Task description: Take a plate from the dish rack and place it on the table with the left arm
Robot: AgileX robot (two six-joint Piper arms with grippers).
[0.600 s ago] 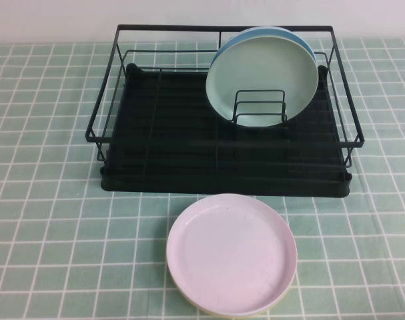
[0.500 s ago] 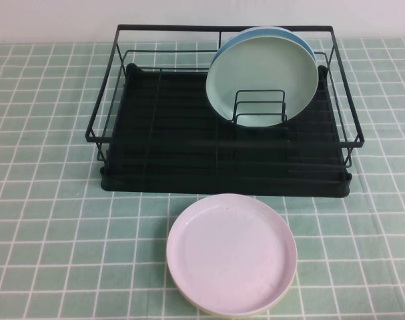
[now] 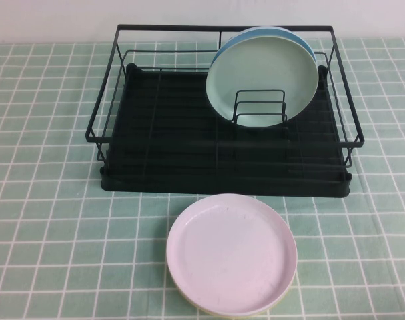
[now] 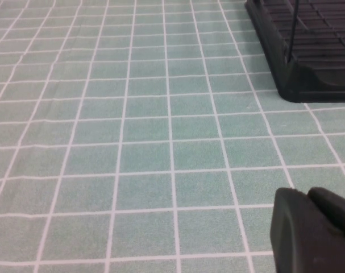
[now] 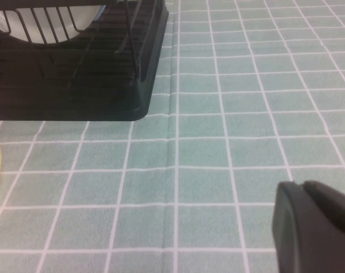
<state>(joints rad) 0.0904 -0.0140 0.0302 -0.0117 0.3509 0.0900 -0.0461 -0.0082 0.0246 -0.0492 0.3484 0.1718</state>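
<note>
Plate (image 3: 262, 77): round, matte | dish rack (image 3: 222, 160): wire | left pincer (image 4: 311, 233), right pincer (image 5: 311, 227): over table (image 3: 49, 200)

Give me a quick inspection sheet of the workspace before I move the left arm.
Surface: table, pale green tiles, flat.
Job's things: mint-green plate stands upright in the wire holder inside the dish rack.
Clutter: light blue plate upright directly behind it; pale pink plate stacked on a yellowish one, on the table before the rack.
Grippers: left gripper low over bare tiles near a rack corner; right gripper likewise near the opposite corner. Neither holds anything.
Cables: nothing seen.
Surroundings: plain pale wall behind the rack.
</note>
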